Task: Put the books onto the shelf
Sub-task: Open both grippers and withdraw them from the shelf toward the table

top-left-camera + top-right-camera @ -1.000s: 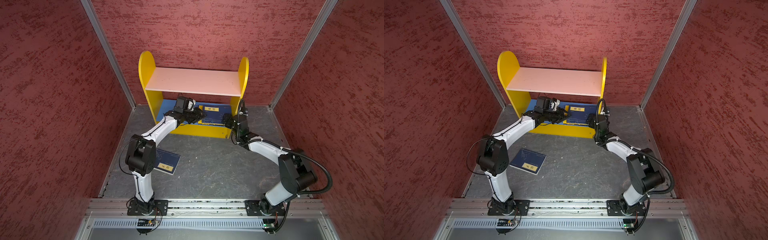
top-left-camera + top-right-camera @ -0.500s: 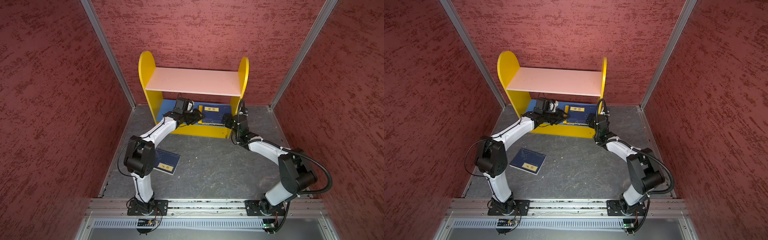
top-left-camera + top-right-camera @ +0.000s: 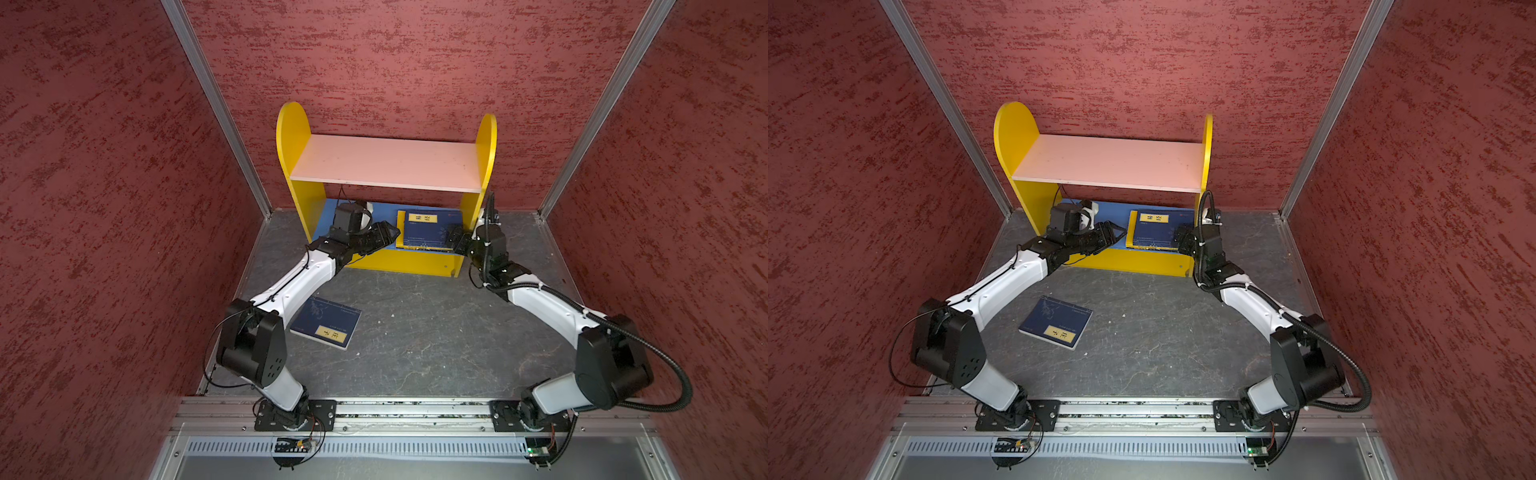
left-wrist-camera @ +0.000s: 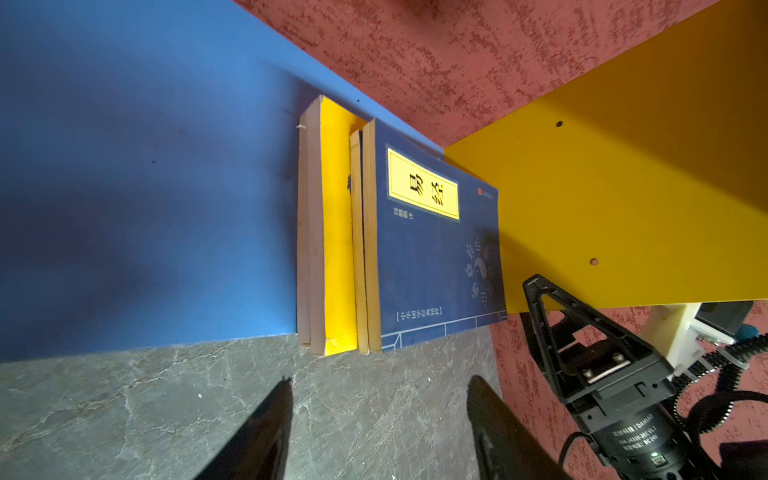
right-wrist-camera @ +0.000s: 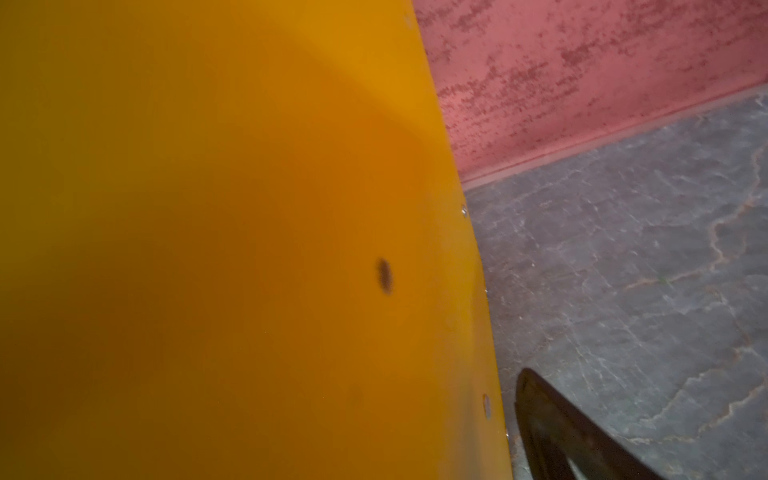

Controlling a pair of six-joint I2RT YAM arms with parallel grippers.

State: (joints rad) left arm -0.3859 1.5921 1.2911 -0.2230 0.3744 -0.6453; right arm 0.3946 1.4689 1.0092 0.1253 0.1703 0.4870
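Clearance comes first here. Your left gripper (image 4: pixel 380 382) stands open with nothing between its fingers, just in front of the stack of thin paperbacks (image 4: pixel 399 249). That stack lies flat on the blue lower board (image 4: pixel 145 187) of the small two-tier shelf (image 3: pixel 293 137), with a navy, yellow-labelled book on top, and it sits against the yellow right side panel (image 4: pixel 623 187). I judge the stack placed, so draw the arm straight back and low, under the pale pink upper board (image 3: pixel 386 160), without nudging the stack's near edge.

Your right gripper (image 3: pixel 455 240) is spread wide at that side panel's front edge; I cannot tell whether it touches the panel. Let it steady the shelf while the left arm backs out.

One more navy paperback with a yellow label (image 3: pixel 326 324) lies flat on the grey stone-patterned table (image 3: pixel 436 340) beside the left arm. Take it by an edge next.
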